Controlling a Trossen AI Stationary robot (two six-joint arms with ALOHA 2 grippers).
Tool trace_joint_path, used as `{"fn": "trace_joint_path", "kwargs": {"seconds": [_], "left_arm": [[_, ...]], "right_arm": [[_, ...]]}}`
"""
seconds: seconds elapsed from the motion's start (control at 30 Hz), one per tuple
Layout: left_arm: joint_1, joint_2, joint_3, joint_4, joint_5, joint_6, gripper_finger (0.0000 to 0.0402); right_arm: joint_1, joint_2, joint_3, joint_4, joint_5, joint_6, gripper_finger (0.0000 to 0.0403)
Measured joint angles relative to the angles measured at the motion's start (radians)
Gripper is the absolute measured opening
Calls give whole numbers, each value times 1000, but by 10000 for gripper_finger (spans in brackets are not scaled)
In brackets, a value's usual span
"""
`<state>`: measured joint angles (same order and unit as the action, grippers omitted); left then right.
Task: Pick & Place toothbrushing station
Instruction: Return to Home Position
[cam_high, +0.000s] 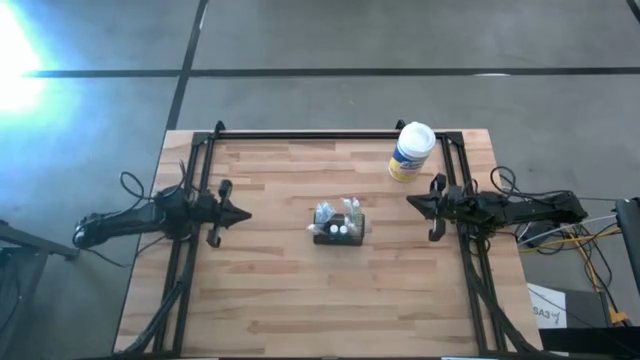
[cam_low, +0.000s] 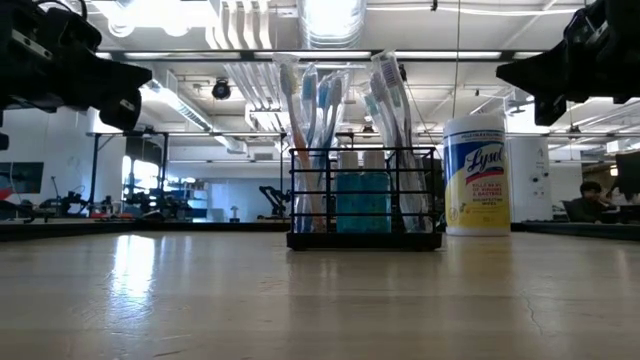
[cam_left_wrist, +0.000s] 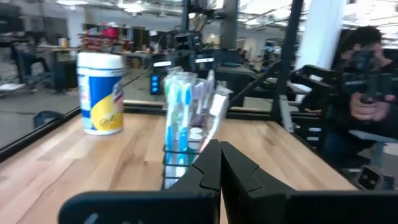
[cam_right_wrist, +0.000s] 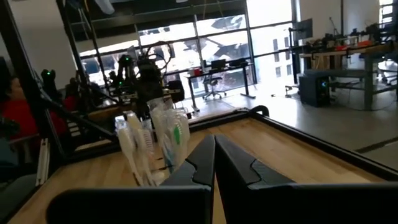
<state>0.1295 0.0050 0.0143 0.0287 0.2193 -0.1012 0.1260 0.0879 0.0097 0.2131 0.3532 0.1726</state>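
The toothbrushing station (cam_high: 340, 229) is a small black wire holder with several wrapped toothbrushes and blue bottles upright in it. It stands on its base at the table's middle (cam_low: 364, 190). It also shows in the left wrist view (cam_left_wrist: 186, 124) and the right wrist view (cam_right_wrist: 152, 146). My left gripper (cam_high: 245, 213) is shut and empty, off the station's left side, above the table. My right gripper (cam_high: 410, 203) is shut and empty, off the station's right side, above the table.
A white wipes canister with a yellow label (cam_high: 411, 152) stands upright at the table's far right (cam_low: 477, 175). A black frame (cam_high: 320, 134) runs along the far edge and both sides. A person (cam_left_wrist: 367, 68) shows beyond the table's right side.
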Motion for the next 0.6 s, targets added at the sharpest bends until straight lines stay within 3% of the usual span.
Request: {"fn": "trace_joint_path", "kwargs": {"seconds": [0.13, 0.3, 0.6], "left_arm": [[-80, 17, -1, -14, -92, 45, 0], [-120, 25, -6, 12, -29, 206, 0], [-84, 24, -7, -5, -82, 95, 0]], "right_arm": [[34, 0, 0, 0, 48, -32, 8], [38, -1, 0, 3, 16, -68, 8], [38, -1, 0, -33, 16, -47, 8]]}}
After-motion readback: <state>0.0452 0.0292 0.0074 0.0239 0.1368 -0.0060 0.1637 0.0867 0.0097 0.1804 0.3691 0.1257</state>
